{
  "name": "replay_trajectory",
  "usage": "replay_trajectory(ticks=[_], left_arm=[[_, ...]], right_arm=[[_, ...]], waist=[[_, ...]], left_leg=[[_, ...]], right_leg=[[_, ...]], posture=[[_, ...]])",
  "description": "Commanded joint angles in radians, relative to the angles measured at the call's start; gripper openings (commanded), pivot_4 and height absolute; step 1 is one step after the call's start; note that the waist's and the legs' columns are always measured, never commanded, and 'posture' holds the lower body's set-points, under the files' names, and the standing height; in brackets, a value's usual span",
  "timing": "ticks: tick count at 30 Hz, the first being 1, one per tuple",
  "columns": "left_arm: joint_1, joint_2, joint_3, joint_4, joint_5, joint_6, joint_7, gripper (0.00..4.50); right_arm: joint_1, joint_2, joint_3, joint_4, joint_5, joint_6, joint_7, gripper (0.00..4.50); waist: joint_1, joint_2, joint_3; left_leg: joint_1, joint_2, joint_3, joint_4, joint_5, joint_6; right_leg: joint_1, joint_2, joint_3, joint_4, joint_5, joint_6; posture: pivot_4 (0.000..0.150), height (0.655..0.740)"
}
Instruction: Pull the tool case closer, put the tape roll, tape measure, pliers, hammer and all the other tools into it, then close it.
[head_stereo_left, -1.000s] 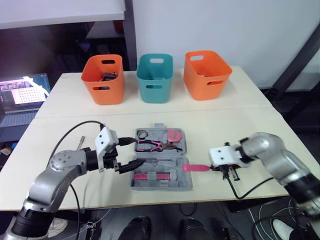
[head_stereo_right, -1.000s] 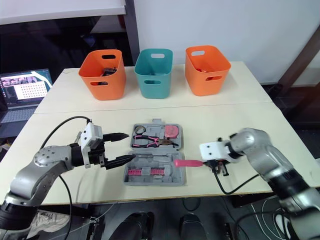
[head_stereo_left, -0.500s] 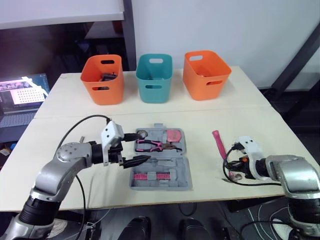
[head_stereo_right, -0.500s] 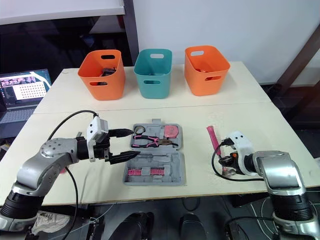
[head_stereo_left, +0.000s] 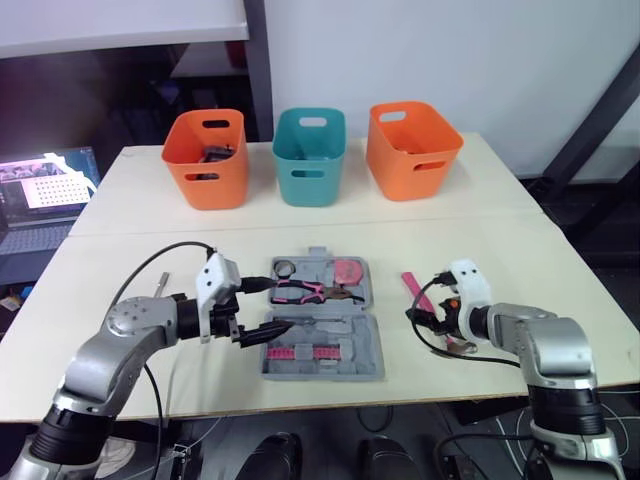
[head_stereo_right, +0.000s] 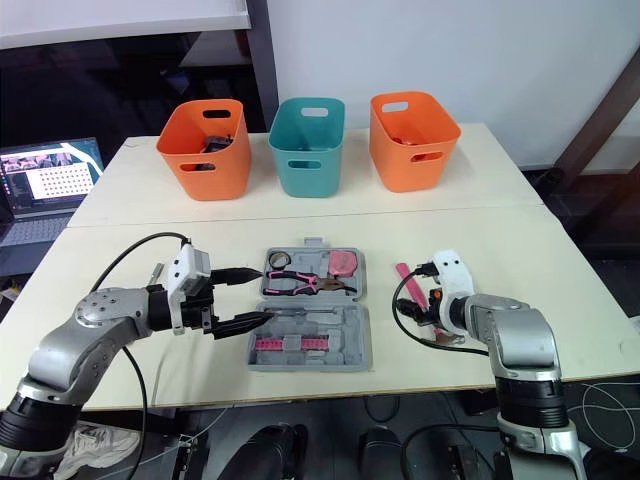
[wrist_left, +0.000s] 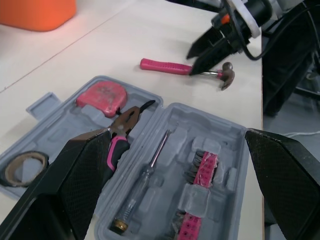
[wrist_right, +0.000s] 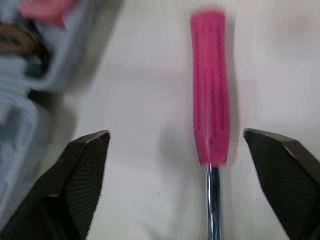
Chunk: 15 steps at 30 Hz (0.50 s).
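The grey tool case (head_stereo_left: 322, 318) lies open at the table's front middle. In it are a tape roll (wrist_left: 22, 167), a pink tape measure (wrist_left: 102, 95), pink-handled pliers (wrist_left: 122, 131), a screwdriver (wrist_left: 145, 172) and pink bits (wrist_left: 200, 172). My left gripper (head_stereo_left: 262, 308) stands open at the case's left edge, holding nothing. The pink-handled hammer (head_stereo_left: 412, 285) lies on the table right of the case, its head (wrist_left: 227, 75) toward the front. My right gripper (wrist_right: 175, 134) is open over the hammer's shaft (wrist_right: 213, 200), and the handle (wrist_right: 210, 85) lies free between the spread fingers.
Three bins stand in a row at the back: orange (head_stereo_left: 206, 155), teal (head_stereo_left: 310, 155), orange (head_stereo_left: 412, 148). A laptop (head_stereo_left: 45, 195) sits off the table's left side. Black cables loop beside both wrists. Bare table lies between case and bins.
A second ago my right gripper was shut on the hammer's handle beside the case. It turned at the wrist, and now it is open with the hammer lying on the table.
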Motion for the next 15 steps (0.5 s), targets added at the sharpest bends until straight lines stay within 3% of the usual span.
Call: replay_trajectory(ticks=[1, 5, 7, 10, 15], left_arm=[[-0.013, 0.019, 0.023, 0.001, -0.002, -0.029, -0.027, 4.50], [-0.028, 0.026, 0.010, 0.034, 0.003, -0.045, -0.057, 4.50], [-0.040, 0.025, 0.004, 0.053, 0.007, -0.053, -0.070, 4.50], [-0.057, 0.022, -0.004, 0.074, 0.012, -0.061, -0.085, 4.50], [-0.070, 0.020, -0.007, 0.091, 0.019, -0.069, -0.102, 4.50]], right_arm=[[0.076, -0.006, -0.055, -0.092, 0.038, -0.078, -0.016, 4.49], [0.187, -0.010, -0.074, -0.151, 0.054, -0.134, -0.036, 4.49], [0.223, 0.005, -0.087, -0.160, 0.069, -0.142, -0.051, 4.49], [0.238, 0.013, -0.085, -0.147, 0.076, -0.185, -0.073, 4.49], [0.246, -0.007, -0.073, -0.070, 0.080, -0.277, -0.075, 4.49]], waist=[[0.001, 0.000, 0.000], [-0.006, 0.000, 0.000], [-0.028, 0.000, 0.000], [-0.044, 0.003, 0.000], [-0.021, 0.005, 0.000]], left_leg=[[0.000, 0.000, 0.000, 0.000, 0.000, 0.000], [-0.001, -0.001, -0.002, -0.001, 0.000, 0.000], [0.000, -0.016, -0.026, 0.000, 0.003, 0.004], [-0.001, -0.044, -0.059, 0.000, 0.009, 0.009], [0.000, -0.040, -0.055, -0.001, 0.009, 0.006]], right_leg=[[0.000, 0.000, 0.000, 0.000, 0.000, 0.000], [0.002, -0.001, -0.002, 0.000, 0.000, 0.000], [0.014, -0.018, -0.028, 0.002, -0.006, 0.008], [0.020, -0.031, -0.046, 0.013, -0.016, 0.016], [0.015, -0.024, -0.029, 0.014, -0.017, 0.015]], posture=[[0.150, 0.7400], [0.150, 0.7400], [0.150, 0.7400], [0.150, 0.7400], [0.150, 0.7400]])
